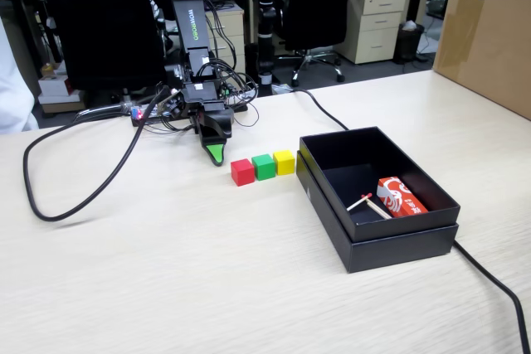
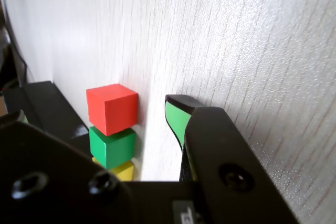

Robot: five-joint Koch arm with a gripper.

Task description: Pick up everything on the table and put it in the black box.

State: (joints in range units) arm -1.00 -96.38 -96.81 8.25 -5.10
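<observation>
In the fixed view the gripper (image 1: 216,152) rests tip-down on the table (image 1: 166,271), just left of the red cube (image 1: 242,172), which heads a touching row with the green cube (image 1: 264,166) and yellow cube (image 1: 284,162) running right toward the black box (image 1: 390,242). The wrist view shows one green-padded fingertip (image 2: 176,116) beside the red cube (image 2: 112,108). It holds nothing; whether the jaws are parted I cannot tell.

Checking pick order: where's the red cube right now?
In the fixed view the red cube sits on the table at the left end of the row, touching the green cube, just right of the gripper.
</observation>
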